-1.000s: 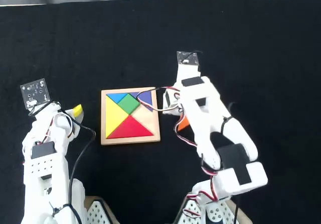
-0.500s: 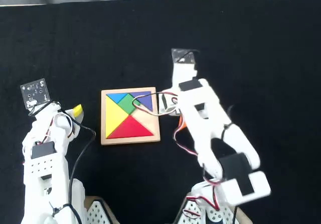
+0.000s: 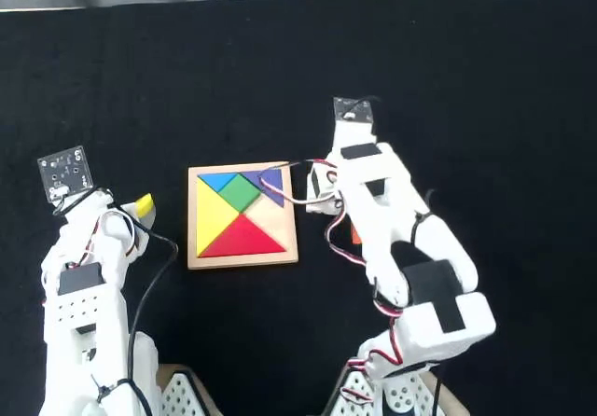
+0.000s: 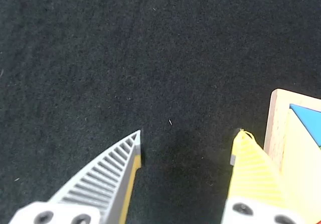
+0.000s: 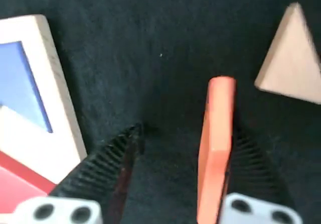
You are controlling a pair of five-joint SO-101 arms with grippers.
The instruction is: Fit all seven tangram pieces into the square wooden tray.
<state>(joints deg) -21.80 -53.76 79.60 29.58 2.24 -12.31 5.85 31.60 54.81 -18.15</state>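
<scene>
While five pieces (image 3: 241,213) are sitting in tray (image 3: 242,261), orange piece (image 5: 215,133) and pale triangle (image 5: 291,58) are waiting outside; left gripper (image 4: 188,143), right gripper (image 5: 183,133) are gaping wide

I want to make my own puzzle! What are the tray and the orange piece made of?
Tray: looks like bare, light wood; its rim is a pale, unpainted tan with a dull surface.
Orange piece: probably wood painted matt orange. Its thick, square-cut edge suggests that, but the paint hides any grain, so plastic can't be ruled out.

One square wooden tray (image 3: 242,261), seven tangram pieces (image 3: 241,236), two robot arms (image 3: 392,220)
</scene>
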